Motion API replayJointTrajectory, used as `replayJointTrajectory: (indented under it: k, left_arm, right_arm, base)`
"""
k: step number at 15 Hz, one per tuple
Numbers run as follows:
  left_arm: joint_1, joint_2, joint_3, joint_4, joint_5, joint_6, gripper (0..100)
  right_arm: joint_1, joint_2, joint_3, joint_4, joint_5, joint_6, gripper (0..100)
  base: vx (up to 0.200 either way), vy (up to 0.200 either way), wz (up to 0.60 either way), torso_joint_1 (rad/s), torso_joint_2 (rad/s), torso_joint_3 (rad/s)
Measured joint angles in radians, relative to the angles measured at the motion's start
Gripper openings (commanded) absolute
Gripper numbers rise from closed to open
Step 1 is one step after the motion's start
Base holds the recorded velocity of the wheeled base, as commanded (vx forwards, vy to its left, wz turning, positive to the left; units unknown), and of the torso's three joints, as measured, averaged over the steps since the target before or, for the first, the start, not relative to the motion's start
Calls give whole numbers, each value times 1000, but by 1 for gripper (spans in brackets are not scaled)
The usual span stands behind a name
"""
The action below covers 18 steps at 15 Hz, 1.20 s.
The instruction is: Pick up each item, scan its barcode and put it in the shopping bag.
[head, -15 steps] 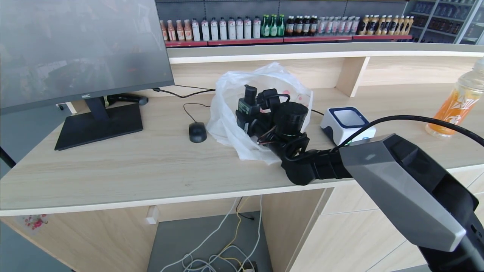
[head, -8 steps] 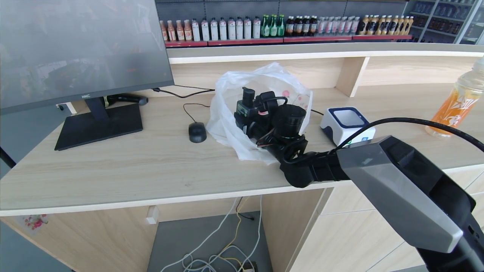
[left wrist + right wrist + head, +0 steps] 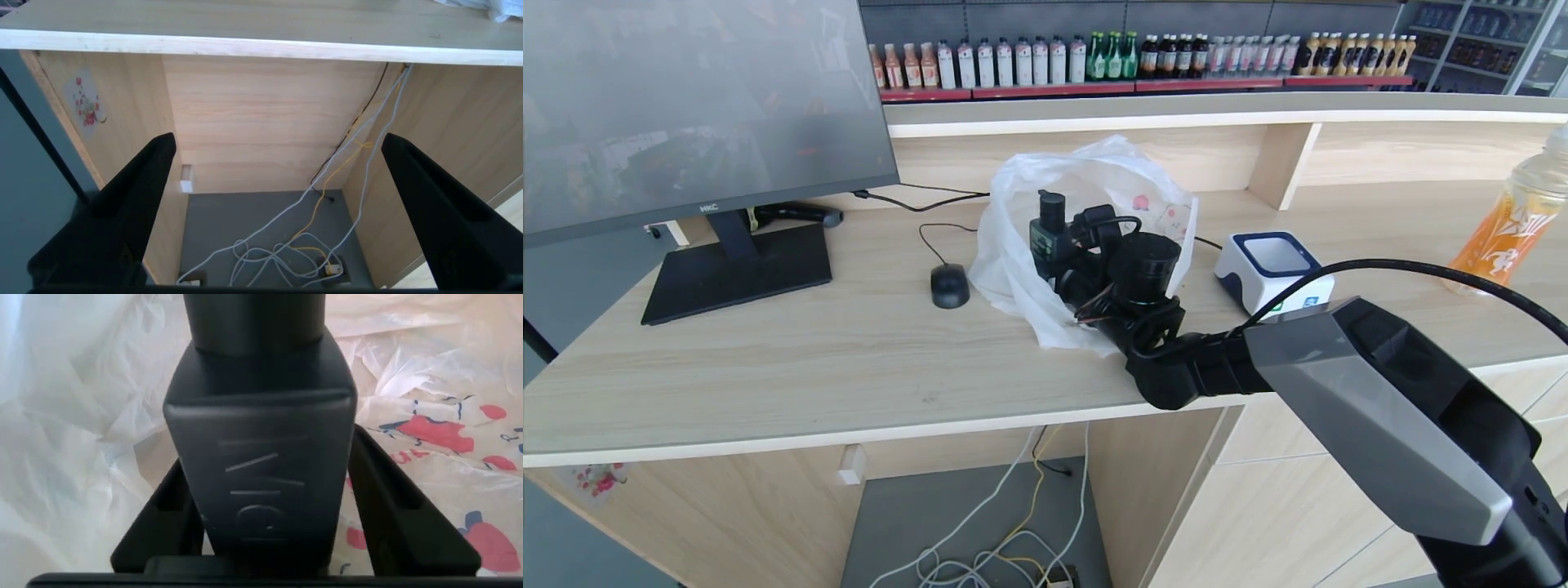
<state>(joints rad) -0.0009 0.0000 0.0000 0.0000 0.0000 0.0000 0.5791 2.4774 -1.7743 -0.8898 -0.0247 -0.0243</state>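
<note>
My right jaws are releasing the black bottle (image 3: pixel 260 449), with the shopping bag (image 3: pixel 82 416) around and beneath them. I should release fully before backing away, so it settles gently; my left jaws gape empty.

Stretches the grey-and-black right arm (image 3: pixel 1372 408) forward, wrist about level. Opens the black two-fingered right gripper (image 3: pixel 265 490) around a black square-shouldered bottle (image 3: pixel 261 400), fingers (image 3: pixel 159 514) on either side, bottle neck pointing away from the palm. Carries the black left gripper (image 3: pixel 278 212) with both prongs spread wide apart.
</note>
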Motion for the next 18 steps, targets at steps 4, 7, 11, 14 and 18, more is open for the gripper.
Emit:
replayJointTrajectory:
  k: [4,7,11,14,18]
  left_arm:
    - [0,0,0,0,0,0,100]
    - [-1,0,0,0,0,0,100]
    - [1,0,0,0,0,0,100]
    - [0,0,0,0,0,0,100]
    - [0,0,0,0,0,0,100]
  right_arm:
    - [0,1,3,-40,1,13,100]
    - [-1,-1,4,-66,1,18,100]
    - [-11,-50,19,-82,3,14,100]
    - [-17,-122,65,-85,3,14,100]
    - [-11,-245,235,-140,6,11,100]
  base:
    - [0,0,0,0,0,0]
    - [0,0,0,0,0,0]
    - [0,0,0,0,0,0]
    - [0,0,0,0,0,0]
    - [0,0,0,0,0,0]
